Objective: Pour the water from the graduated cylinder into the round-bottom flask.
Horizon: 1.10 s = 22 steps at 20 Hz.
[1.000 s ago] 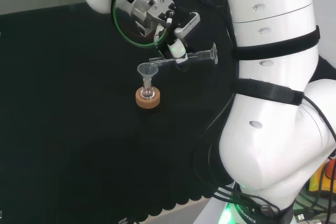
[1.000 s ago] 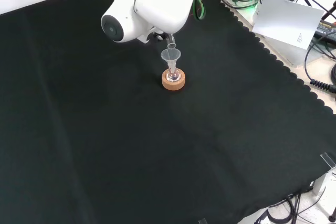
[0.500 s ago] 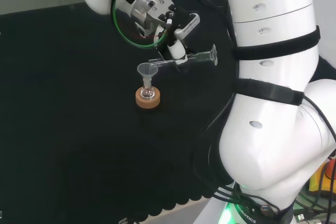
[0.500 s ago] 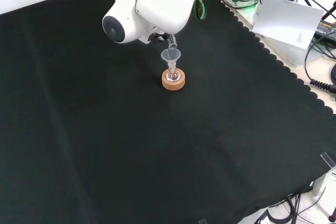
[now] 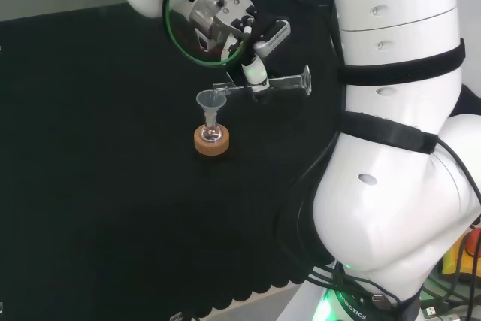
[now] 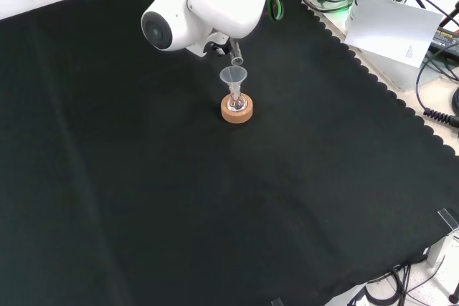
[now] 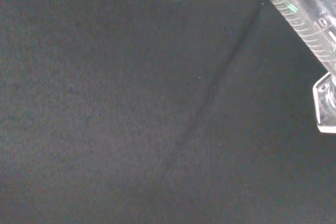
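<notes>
In the head view the hand [image 5: 254,71] is shut on the clear graduated cylinder [image 5: 274,83], which lies almost level. Its mouth is at the rim of a clear funnel [image 5: 210,101], and its foot points right. The funnel sits in the neck of a small round-bottom flask [image 5: 213,133], which rests on a cork ring [image 5: 211,144]. In the front view the cylinder's mouth [image 6: 235,57] hangs just above the funnel [image 6: 233,76], flask [image 6: 236,101] and cork ring [image 6: 237,112]. The wrist view shows the cylinder's marked wall [image 7: 300,10] and foot [image 7: 327,103] over black cloth.
The arm's big white links [image 5: 398,110] stand at the right of the head view. A white link with a grey cap [image 6: 201,1] stands before the hand in the front view. Cables and a white box [image 6: 391,26] lie past the cloth's scalloped edge.
The arm's upper links have shifted slightly up and to the right. The cylinder stays tipped, with its mouth over the funnel.
</notes>
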Tool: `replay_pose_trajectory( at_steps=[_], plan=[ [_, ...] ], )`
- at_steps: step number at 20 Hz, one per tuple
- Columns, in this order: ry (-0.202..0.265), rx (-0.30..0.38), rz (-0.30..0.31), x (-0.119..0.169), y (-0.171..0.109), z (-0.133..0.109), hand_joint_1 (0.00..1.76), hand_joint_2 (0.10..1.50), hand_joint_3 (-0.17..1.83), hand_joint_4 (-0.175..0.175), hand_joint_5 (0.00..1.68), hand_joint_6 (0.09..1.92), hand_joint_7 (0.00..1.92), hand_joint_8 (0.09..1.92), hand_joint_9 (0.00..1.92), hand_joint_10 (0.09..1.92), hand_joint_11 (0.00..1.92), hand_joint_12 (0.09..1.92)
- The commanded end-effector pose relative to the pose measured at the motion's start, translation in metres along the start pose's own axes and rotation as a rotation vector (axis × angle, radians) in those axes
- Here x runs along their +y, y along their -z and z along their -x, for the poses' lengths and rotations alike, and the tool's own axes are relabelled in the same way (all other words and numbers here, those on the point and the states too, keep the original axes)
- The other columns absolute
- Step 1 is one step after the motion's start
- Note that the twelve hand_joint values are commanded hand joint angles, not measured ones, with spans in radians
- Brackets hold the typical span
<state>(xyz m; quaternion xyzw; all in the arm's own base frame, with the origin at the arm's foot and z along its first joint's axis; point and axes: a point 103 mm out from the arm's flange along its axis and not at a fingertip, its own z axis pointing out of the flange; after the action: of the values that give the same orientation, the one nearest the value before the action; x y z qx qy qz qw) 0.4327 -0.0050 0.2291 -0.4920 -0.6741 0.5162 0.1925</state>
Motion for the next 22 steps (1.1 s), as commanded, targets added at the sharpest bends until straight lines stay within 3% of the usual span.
replay_pose_trajectory(
  at_steps=[1,10,15,22],
  plan=[
    [0.044,0.017,0.042,-0.003,-0.004,0.002,1.26,1.04,-0.01,0.032,1.11,0.8,1.23,0.62,1.52,0.09,1.29,0.73],
    [0.122,0.077,0.146,-0.006,-0.007,0.0,1.26,1.04,-0.01,0.04,1.13,0.8,1.22,0.62,1.51,0.09,1.29,0.72],
    [0.17,0.147,0.202,-0.006,-0.01,0.001,1.26,1.04,-0.01,0.042,1.13,0.8,1.22,0.62,1.51,0.09,1.29,0.72],
    [0.206,0.243,0.34,-0.002,-0.015,0.006,1.26,1.04,-0.01,0.042,1.13,0.8,1.22,0.62,1.51,0.09,1.28,0.72]
  ],
)
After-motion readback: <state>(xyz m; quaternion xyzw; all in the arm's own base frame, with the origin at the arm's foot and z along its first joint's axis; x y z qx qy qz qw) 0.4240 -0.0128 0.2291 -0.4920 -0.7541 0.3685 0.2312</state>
